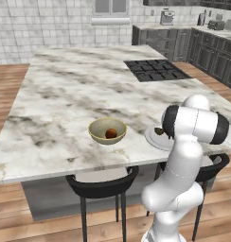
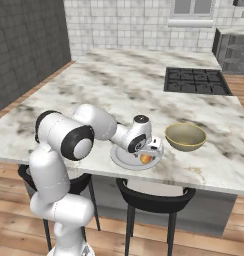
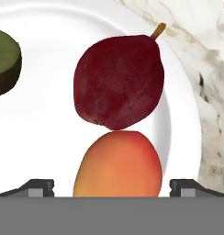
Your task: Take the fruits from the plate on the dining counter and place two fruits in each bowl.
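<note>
While fingers stand spread wide over the plate, orange-red fruit between them, touching dark red pear

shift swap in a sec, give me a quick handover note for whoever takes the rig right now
Gripper: open, empty, low over the plate, its tips either side of the orange-red fruit.
Plate, at the dining counter's near edge: also holds a dark red pear-shaped fruit touching the orange-red one, and a dark green-brown fruit.
Done: one fruit sits in one bowl.
Left: grasp the orange-red fruit, then continue until each bowl has two. A second bowl is in view.
</note>
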You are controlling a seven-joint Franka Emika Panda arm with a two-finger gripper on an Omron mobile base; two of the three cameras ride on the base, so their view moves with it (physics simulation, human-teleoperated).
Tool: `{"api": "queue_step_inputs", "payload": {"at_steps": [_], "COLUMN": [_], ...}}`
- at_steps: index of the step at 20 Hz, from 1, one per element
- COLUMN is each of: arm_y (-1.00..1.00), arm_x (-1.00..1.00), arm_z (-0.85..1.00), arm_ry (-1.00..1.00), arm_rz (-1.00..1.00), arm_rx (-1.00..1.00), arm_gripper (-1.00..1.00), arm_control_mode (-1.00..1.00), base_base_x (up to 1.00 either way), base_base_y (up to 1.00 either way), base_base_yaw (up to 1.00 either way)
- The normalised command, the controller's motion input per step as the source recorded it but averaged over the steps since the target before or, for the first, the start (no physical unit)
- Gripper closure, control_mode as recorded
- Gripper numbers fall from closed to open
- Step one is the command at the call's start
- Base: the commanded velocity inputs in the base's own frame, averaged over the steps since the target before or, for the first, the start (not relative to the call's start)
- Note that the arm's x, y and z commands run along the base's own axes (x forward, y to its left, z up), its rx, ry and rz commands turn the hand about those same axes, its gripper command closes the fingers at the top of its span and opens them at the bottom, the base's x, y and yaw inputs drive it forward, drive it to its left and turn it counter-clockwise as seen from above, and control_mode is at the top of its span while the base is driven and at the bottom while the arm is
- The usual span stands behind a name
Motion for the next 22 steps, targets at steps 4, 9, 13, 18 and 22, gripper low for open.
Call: {"api": "queue_step_inputs", "payload": {"at_steps": [4, 9, 13, 18, 22], "arm_y": [-0.16, -0.03, 0.18, 0.80, 1.00], "arm_x": [0.03, 0.00, -0.03, -0.13, -0.28], "arm_z": [-0.40, 0.07, 0.91, 1.00, 0.97], "arm_ry": [-0.02, 0.00, -0.02, 0.00, 0.00], "arm_rz": [0.00, -0.01, 0.00, 0.00, 0.00], "arm_rx": [0.00, 0.00, 0.00, 0.00, -0.03], "arm_gripper": [1.00, 1.00, 1.00, 1.00, 1.00], "arm_control_mode": [-1.00, -1.00, -1.00, -1.00, -1.00], "base_base_x": [0.00, 0.00, 0.00, 0.00, 0.00], "base_base_y": [0.00, 0.00, 0.00, 0.00, 0.00], "base_base_yaw": [0.00, 0.00, 0.00, 0.00, 0.00]}}
